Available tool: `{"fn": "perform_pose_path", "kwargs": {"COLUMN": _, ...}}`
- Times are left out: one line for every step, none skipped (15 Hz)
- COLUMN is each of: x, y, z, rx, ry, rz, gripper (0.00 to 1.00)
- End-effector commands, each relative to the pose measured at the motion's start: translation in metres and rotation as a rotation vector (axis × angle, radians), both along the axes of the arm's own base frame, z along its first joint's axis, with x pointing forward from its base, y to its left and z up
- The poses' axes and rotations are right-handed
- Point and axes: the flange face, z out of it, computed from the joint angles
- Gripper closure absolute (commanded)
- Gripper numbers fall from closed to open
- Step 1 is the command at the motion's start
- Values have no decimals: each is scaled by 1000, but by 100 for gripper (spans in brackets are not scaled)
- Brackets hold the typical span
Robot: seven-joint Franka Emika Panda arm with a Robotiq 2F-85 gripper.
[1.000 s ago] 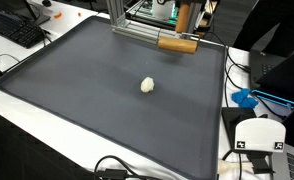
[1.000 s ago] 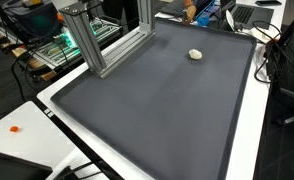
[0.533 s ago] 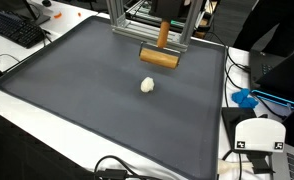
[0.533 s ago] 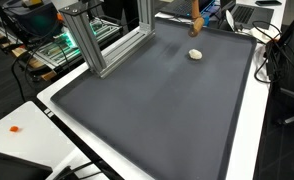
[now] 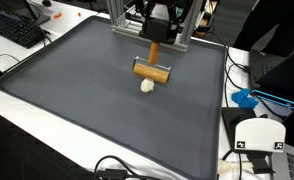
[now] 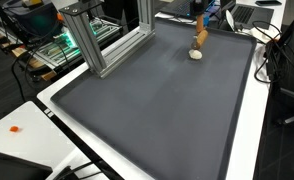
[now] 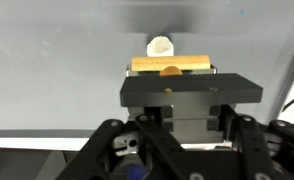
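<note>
Firmly clamped by its handle in the end effector (image 5: 155, 40), wooden dough roller (image 5: 153, 70) hanging head-down, upper middle of frame, small white lump (image 5: 147, 86) right beneath, contact unclear, dark grey mat (image 5: 77, 90), white tabletop (image 5: 15, 52), keyboard (image 5: 17, 28) upper left.

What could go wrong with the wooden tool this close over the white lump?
1. The wooden tool sits off-centre over the white lump, so pressing may roll the lump aside on the mat.
2. The gripper holds the handle near its top end, so the tool may twist in the grip.
3. In the wrist view the tool's head covers part of the lump, so contact is hard to judge.
</note>
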Motion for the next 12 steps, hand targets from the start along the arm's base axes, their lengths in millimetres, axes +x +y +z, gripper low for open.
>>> {"fn": "perform_pose_path", "kwargs": {"x": 12, "y": 0, "z": -8, "rx": -7, "ry": 19, "rz": -20, "gripper": 65}}
{"fn": "perform_pose_path", "kwargs": {"x": 14, "y": 0, "z": -12, "rx": -5, "ry": 26, "rz": -22, "gripper": 65}}
{"fn": "perform_pose_path", "kwargs": {"x": 15, "y": -2, "z": -16, "rx": -6, "ry": 31, "rz": -25, "gripper": 65}}
{"fn": "perform_pose_path", "kwargs": {"x": 15, "y": -2, "z": -19, "rx": -5, "ry": 40, "rz": -28, "gripper": 65}}
{"fn": "perform_pose_path", "kwargs": {"x": 16, "y": -4, "z": -22, "rx": -8, "ry": 44, "rz": -31, "gripper": 65}}
{"fn": "perform_pose_path", "kwargs": {"x": 16, "y": -4, "z": -25, "rx": -6, "ry": 52, "rz": -31, "gripper": 65}}
{"fn": "perform_pose_path", "kwargs": {"x": 15, "y": -6, "z": -28, "rx": -9, "ry": 59, "rz": -34, "gripper": 65}}
{"fn": "perform_pose_path", "kwargs": {"x": 16, "y": -6, "z": -29, "rx": -11, "ry": 61, "rz": -34, "gripper": 65}}
{"fn": "perform_pose_path", "kwargs": {"x": 15, "y": -8, "z": -30, "rx": -16, "ry": 60, "rz": -36, "gripper": 65}}
{"fn": "perform_pose_path", "kwargs": {"x": 15, "y": -8, "z": -30, "rx": -14, "ry": 62, "rz": -35, "gripper": 65}}
{"fn": "perform_pose_path", "kwargs": {"x": 13, "y": -9, "z": -31, "rx": -13, "ry": 65, "rz": -34, "gripper": 65}}
{"fn": "perform_pose_path", "kwargs": {"x": 12, "y": -9, "z": -31, "rx": -12, "ry": 70, "rz": -34, "gripper": 65}}
